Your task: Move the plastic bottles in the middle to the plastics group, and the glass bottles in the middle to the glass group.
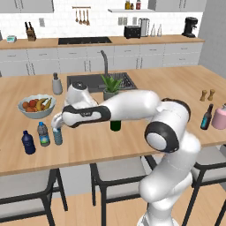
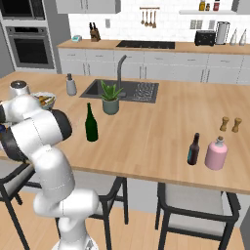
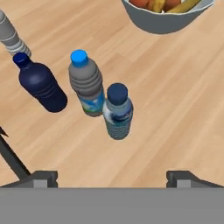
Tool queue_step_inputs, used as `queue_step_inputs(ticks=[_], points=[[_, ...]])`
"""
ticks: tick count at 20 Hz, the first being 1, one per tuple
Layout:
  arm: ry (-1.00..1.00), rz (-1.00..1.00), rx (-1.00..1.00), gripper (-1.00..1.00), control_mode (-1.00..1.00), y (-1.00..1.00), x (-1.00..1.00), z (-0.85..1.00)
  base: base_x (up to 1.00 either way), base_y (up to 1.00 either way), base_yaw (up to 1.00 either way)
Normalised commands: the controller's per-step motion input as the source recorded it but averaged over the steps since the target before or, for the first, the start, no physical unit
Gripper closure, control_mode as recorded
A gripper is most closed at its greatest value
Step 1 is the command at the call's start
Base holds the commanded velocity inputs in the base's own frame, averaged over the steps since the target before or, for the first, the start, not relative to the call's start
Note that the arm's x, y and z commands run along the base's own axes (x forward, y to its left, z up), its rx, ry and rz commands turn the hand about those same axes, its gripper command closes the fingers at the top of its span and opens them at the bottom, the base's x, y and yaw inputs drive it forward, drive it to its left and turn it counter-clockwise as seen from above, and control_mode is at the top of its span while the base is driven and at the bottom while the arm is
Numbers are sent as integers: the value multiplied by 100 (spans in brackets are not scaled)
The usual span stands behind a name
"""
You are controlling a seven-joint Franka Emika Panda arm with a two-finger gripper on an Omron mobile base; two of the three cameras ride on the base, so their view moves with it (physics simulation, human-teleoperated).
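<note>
Two small clear plastic bottles stand together on the wooden counter, one with a light-blue cap (image 3: 87, 85) (image 1: 43, 134) and one with a dark cap (image 3: 117, 111) (image 1: 58, 137). The squat dark-blue bottle of the plastics group (image 3: 41, 85) (image 1: 28, 142) stands just beside them. My gripper (image 3: 111, 179) (image 1: 57, 127) hangs open over bare counter beside the dark-capped bottle, with its fingertips (image 3: 41, 178) spread wide and holding nothing. The tall green glass bottle (image 2: 91, 123) (image 1: 115, 125) stands mid-counter, partly behind my arm in the left base view. The slim dark bottle of the glass group (image 2: 194, 149) (image 1: 206, 117) is at the right.
A fruit bowl (image 1: 36, 106) (image 3: 166, 17) sits just behind the plastic bottles. A grey ribbed object (image 3: 11, 37) lies beyond the dark-blue bottle. A potted plant (image 2: 111, 97), sink (image 2: 139, 91) and soap dispenser (image 1: 57, 84) are further back. A pink bottle (image 2: 216, 153) and two wooden shakers (image 2: 230, 124) stand at the right.
</note>
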Motion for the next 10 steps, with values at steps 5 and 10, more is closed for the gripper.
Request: queue_step_inputs(ticks=[5, 10], points=[[0, -21, 0, -100, -100, -92, -45, 0, 0, 0, 0], [2, -30, 3, -100, -100, -100, -4, 3, 0, 0, 0]])
